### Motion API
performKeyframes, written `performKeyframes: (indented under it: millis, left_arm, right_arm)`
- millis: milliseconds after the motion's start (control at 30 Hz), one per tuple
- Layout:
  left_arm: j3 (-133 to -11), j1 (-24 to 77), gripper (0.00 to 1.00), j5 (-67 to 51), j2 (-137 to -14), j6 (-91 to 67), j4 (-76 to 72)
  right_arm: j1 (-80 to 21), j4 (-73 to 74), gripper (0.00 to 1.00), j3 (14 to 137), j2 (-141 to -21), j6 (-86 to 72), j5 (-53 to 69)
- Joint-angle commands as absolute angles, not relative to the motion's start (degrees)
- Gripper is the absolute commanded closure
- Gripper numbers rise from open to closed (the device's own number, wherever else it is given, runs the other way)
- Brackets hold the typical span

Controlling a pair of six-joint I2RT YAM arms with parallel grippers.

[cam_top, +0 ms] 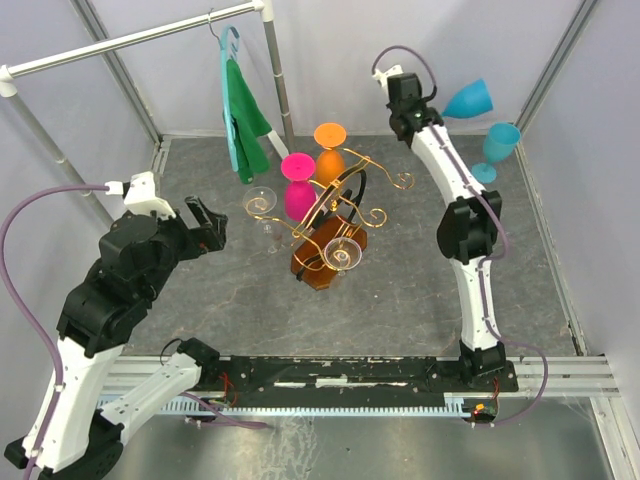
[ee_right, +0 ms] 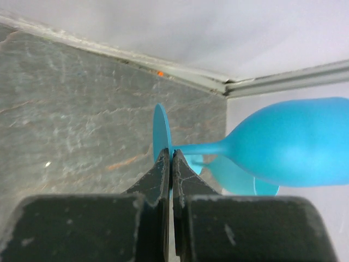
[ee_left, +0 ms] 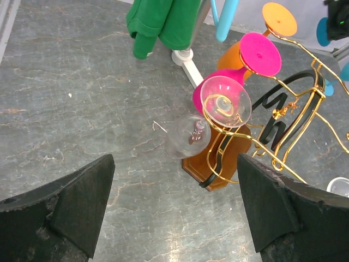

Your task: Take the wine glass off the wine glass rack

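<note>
The gold wire wine glass rack (cam_top: 350, 195) stands mid-table on its amber base (cam_top: 322, 268). A pink glass (cam_top: 297, 190), an orange glass (cam_top: 330, 150) and two clear glasses (cam_top: 263, 205) (cam_top: 343, 252) hang on it. My right gripper (ee_right: 171, 155) is shut on the foot disc of a blue wine glass (ee_right: 283, 142) and holds it on its side in the air at the back right (cam_top: 468, 98), away from the rack. My left gripper (cam_top: 208, 222) is open and empty, left of the rack. In its wrist view the rack (ee_left: 294, 109) and a clear glass (ee_left: 187, 136) lie ahead of the gripper (ee_left: 174, 180).
A second blue glass (cam_top: 500, 145) stands upright at the back right near the wall. A grey clothes rail (cam_top: 130, 40) with a green garment (cam_top: 245, 115) on a light-blue hanger stands at the back left. Walls enclose the table on three sides.
</note>
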State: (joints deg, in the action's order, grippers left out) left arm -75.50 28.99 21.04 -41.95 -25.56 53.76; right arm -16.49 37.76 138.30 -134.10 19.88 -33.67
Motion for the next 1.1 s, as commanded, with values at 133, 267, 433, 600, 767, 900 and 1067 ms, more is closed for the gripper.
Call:
performKeyframes:
  millis: [133,267,433,600,767,900,1067]
  left_arm:
    - [-76.9,28.99,0.01,24.99,-42.93,-22.61,52.03]
    - [-77.24,29.0,0.01,25.47,-44.02,-21.95,51.97]
    - [-76.7,28.97,0.01,25.58,-45.27,-21.54,51.59]
    - [-75.67,28.93,0.01,24.08,-45.84,-21.15,50.46]
    - [-75.58,28.97,0.01,22.51,-46.13,-20.0,49.44]
    - [-76.62,28.92,0.01,21.18,-46.72,-19.36,49.57]
    - [-76.3,28.94,0.01,20.63,-45.61,-19.09,48.84]
  right_arm:
    - [-15.67,5.76,1.0,137.83,-142.53,45.85,-41.25]
    - [-13.98,5.04,0.99,139.09,-146.4,45.68,-39.53]
    - [-13.23,1.54,1.0,136.68,-150.04,48.74,-39.38]
    - [-12.68,-0.55,0.99,132.78,-151.99,51.95,-39.47]
    - [-12.48,-0.93,0.99,129.7,-152.88,52.92,-39.34]
    - [-12.48,-1.65,1.0,126.7,-152.94,54.1,-39.61]
    - [-12.66,-5.11,0.99,122.48,-152.85,56.75,-41.06]
